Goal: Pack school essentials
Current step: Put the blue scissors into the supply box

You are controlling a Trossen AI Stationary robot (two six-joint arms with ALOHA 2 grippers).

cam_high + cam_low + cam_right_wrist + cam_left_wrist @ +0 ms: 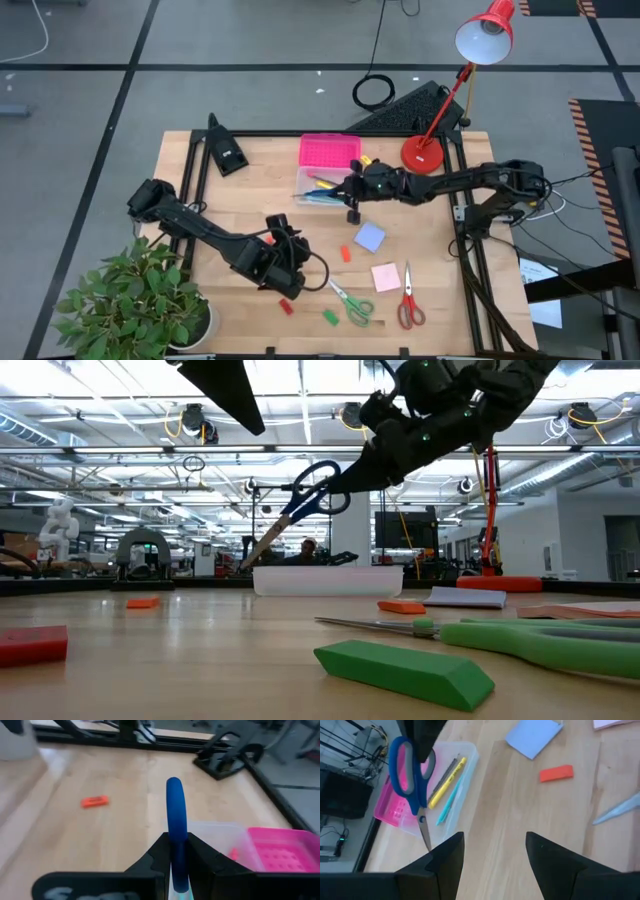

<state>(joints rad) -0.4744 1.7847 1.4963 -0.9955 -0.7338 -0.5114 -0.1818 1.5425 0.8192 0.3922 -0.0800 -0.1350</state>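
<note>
My right gripper [352, 195] is shut on blue-handled scissors [312, 492] above the clear box [318, 186], which holds yellow and teal pens [447, 782]. The pink lid [330, 151] lies beside the box on its far side. On the table lie a blue notepad [370, 237], a pink notepad [386, 277], green scissors [352, 303], red scissors [410, 306], red erasers [346, 254] [287, 306] and a green eraser [330, 317]. My left gripper [495, 850] stands open above bare wood, on the near side of the box. My right gripper pinches one blue handle loop [175, 815] of the scissors between its two fingers. The scissors hang tilted below the fingers, and their blade tips [258, 552] slant down toward one end of the box. Whether the tips touch the box, I cannot tell.
A red desk lamp [430, 150] stands at the far right, close to my right arm. A potted plant [135, 300] fills the near left corner. A black object [228, 152] lies at the far left. Open wood lies between the box and the notepads.
</note>
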